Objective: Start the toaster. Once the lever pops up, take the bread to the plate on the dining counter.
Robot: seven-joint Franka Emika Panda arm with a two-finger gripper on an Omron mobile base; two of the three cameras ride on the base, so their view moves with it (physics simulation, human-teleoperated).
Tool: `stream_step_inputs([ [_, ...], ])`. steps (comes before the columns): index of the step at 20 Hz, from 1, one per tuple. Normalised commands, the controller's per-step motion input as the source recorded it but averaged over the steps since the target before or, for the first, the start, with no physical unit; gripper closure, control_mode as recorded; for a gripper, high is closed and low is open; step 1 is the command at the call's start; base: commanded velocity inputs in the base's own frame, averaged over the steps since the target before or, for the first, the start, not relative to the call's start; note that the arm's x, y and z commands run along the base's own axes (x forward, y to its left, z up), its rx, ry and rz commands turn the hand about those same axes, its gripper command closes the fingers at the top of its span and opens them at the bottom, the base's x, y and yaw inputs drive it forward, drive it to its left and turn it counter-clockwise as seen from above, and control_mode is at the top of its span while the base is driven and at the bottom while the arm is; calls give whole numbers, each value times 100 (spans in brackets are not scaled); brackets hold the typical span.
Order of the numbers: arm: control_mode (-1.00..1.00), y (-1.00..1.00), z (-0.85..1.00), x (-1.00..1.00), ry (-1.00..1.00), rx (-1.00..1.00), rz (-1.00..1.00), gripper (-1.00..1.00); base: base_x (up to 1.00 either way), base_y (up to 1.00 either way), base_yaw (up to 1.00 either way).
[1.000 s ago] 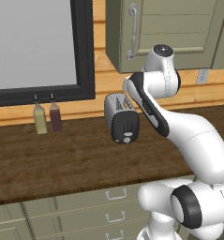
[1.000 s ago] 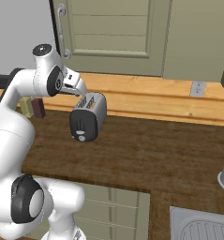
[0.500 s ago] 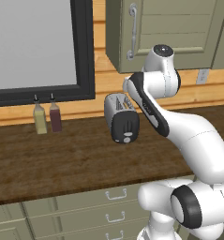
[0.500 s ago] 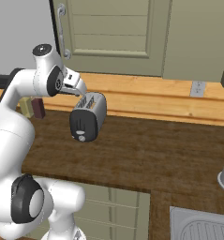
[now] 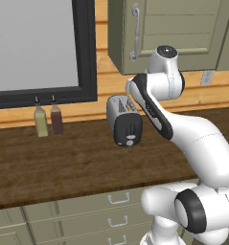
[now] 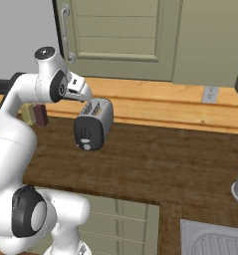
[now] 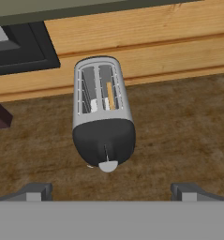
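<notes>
Here the white arm rises from its base at the front edge of the tabletop (image 5: 63,162), bends up over the dark wood and folds back down, so that the hand (image 7: 108,191) hangs above the toaster (image 7: 103,112), looking down on it. In the hand view the two dark fingertips (image 7: 33,191) stand wide apart at the bottom, one to each side of the toaster's black end, touching nothing. In the right base view the wrist ends just beside the toaster's top.

The toaster (image 6: 93,123) sits well back on the tabletop, near the rear edge, its black end panel turned to the front edge with a pale lever knob (image 7: 108,165) low on that panel. In one of its top slots a thin tan strip shows, the bread (image 7: 110,96) seen edge-on.

Farther left, against the rear edge under the black-framed window (image 5: 39,48), stand two small bottles (image 5: 48,119), one yellowish and one dark red. Green cabinet doors (image 6: 120,35) hang above the wooden back wall.
</notes>
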Motion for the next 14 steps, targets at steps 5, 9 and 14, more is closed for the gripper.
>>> stream_step_inputs([
  [5,-100,0,0,0,0,0,0,-100,0,0,0],
  [9,-100,0,0,0,0,0,0,-100,0,0,0],
  [14,-100,0,0,0,0,0,0,-100,0,0,0],
])
